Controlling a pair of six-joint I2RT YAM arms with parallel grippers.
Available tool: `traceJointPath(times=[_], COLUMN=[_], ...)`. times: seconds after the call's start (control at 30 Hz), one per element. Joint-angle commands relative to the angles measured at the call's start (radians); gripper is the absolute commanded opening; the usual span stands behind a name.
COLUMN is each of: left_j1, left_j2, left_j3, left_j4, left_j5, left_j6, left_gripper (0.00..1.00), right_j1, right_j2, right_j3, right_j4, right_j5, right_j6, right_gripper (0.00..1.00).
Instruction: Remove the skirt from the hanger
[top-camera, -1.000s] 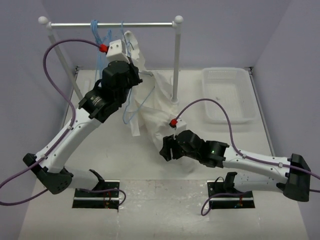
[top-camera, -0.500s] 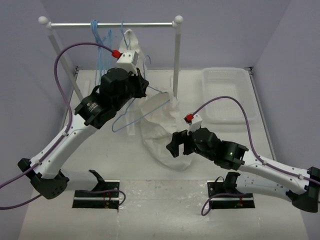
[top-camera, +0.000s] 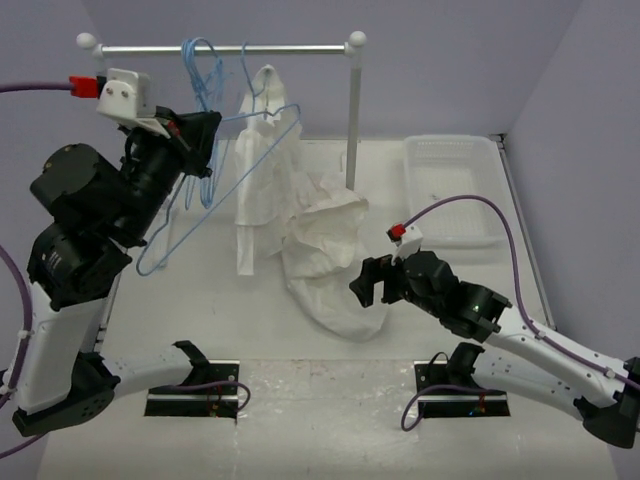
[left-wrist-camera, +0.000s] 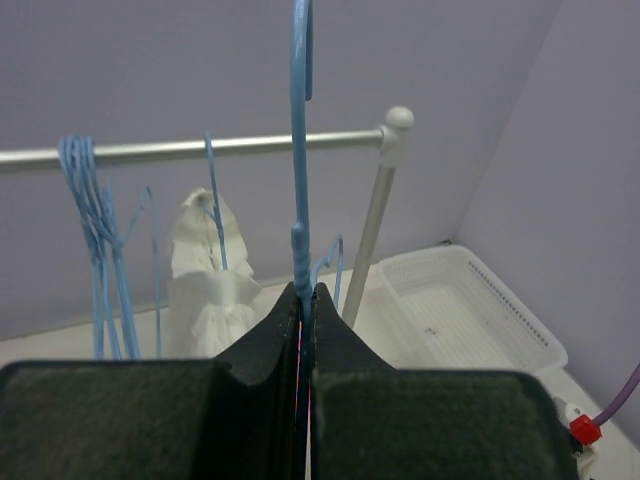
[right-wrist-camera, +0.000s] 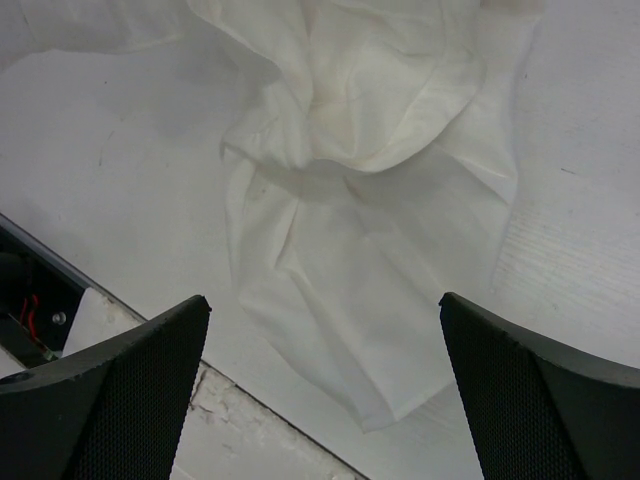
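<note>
The skirt is off the hanger and lies crumpled on the tabletop, just in front of the rail's right post and touching the hem of the hanging garment beside it. So the separating step looks done, and what is left is tidying up.

The left pincer is clamped tight on the neck of the bare blue hanger, holding it high at the left with its triangle slanting down towards the tabletop. No fabric hangs on it. The right pincer is spread fully wide and holds nothing. It hovers over the near end of the skirt, apart from the cloth.

My judgement is that the next move is to put the hanger down or hook it back on the rail. That calls for steering its long wire clear of the other hangers and the hanging garment, which are close by. The right arm needs only to stay clear of the skirt.

Count:
- Two white garments: the skirt on the tabletop and a ruffled one hanging on the rail.
- One hanger in the pincer, one under the ruffled garment, and a bunch of blue hangers on the rail, too tangled to count.
- One clear plastic tray at the right.
- One rail.
</note>
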Motion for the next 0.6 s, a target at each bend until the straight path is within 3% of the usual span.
traceJointPath(times=[0.0,0.2,0.37,0.47,0.57], left_j1=[-0.001,-0.001,-0.001,-0.001,-0.001], left_j2=[0.008,-0.042,-0.106,-0.122,-0.099], left_j3=[0.098,0.161,0.149,0.113,0.106], left_j4=[-0.018,-0.104,-0.138,-0.116,-0.119], left_j5=[-0.035,-0.254,-0.356,-0.541,-0.552], left_j6=[0.107,0.218,0.241,0.272,0.295], left_gripper=[0.0,0.0,0.0,0.0,0.0], right_j1=[-0.01,-0.027,-0.04,-0.047,-0.054], right_j2=[0.017,0.047,0.065,0.079,0.091], right_j3=[0.016,0.018,0.027,0.035,0.044], right_j4=[0.003,0.003,0.003,0.003,0.003], right_j5=[-0.006,-0.014,-0.018,-0.024,-0.023], right_j6=[-0.045,-0.059,-0.076,-0.09,-0.097], right_gripper=[0.99,0.99,0.99,0.99,0.99])
